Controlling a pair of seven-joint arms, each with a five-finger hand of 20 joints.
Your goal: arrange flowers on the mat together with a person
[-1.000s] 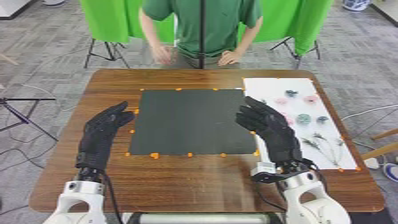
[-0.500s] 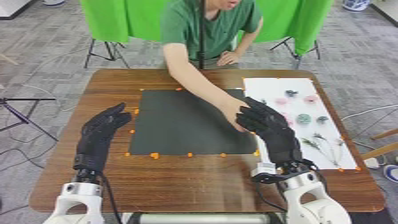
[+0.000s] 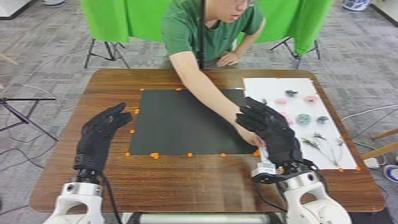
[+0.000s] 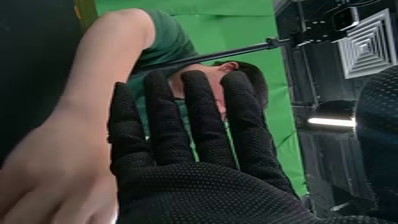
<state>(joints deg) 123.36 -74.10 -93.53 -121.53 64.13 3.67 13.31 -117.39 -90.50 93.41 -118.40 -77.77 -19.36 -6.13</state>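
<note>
From my end, L robot hand (image 3: 107, 120) hangs over the tabletop (image 3: 204, 185) just L of the dark mat (image 3: 182, 122), fingers partly bent & pointing fwd and R; can't tell re its palm. R robot hand (image 3: 265, 122) is at the mat's R edge, btwn it & the white sheet (image 3: 266, 85), fingers straight, open w/ nothing gripped. Flowers (image 3: 304, 119) lie on the sheet, R side: pink, green & dark heads toward the far end, green stems (image 3: 329, 145) nearer me. Person (image 3: 187, 30) leans in from the far side, arm (image 3: 202, 85) stretched over the mat, hand (image 3: 252, 137) by its near R corner, beside my R robot hand; can't tell if they touch.
</note>
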